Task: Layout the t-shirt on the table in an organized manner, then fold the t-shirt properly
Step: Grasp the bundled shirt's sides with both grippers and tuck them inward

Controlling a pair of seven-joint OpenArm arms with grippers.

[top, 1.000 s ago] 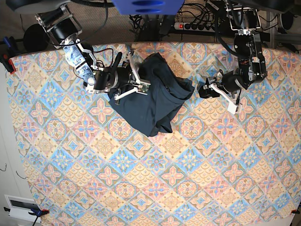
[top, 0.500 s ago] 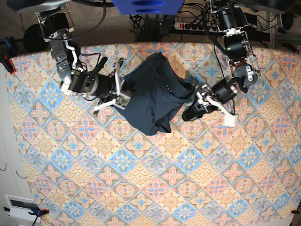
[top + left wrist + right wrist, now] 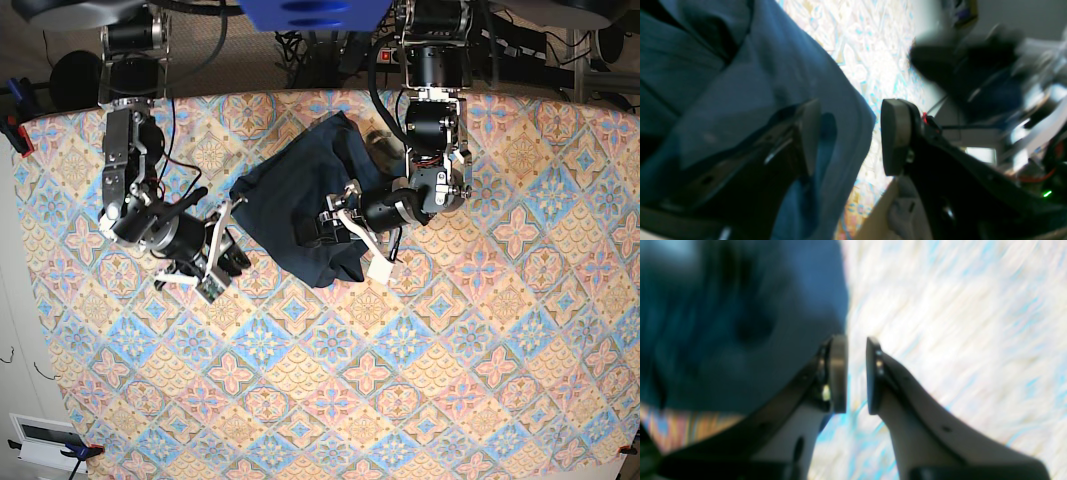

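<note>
The dark navy t-shirt [image 3: 300, 190] lies bunched on the patterned table [image 3: 400, 380] at the back middle. My left gripper [image 3: 318, 225] sits over the shirt's lower right part. In the left wrist view it [image 3: 848, 136] is open, one finger [image 3: 806, 133] is above the cloth [image 3: 740, 83] and the shirt's edge runs between the jaws. My right gripper [image 3: 232, 258] is above the table just left of the shirt's lower left edge. In the blurred right wrist view it [image 3: 857, 373] is nearly closed with a thin slit, nothing in it, and the shirt [image 3: 740, 323] is beside it.
A power strip and cables [image 3: 400, 55] lie beyond the table's back edge. A red clamp [image 3: 15, 130] grips the left edge. A white device [image 3: 45, 440] sits off the table at the lower left. The right arm shows blurred in the left wrist view [image 3: 973, 66].
My left gripper moved left from beside the shirt to above its lower right part. My right gripper came off the shirt, moving left and toward the front. The shirt's left corner shifted left.
</note>
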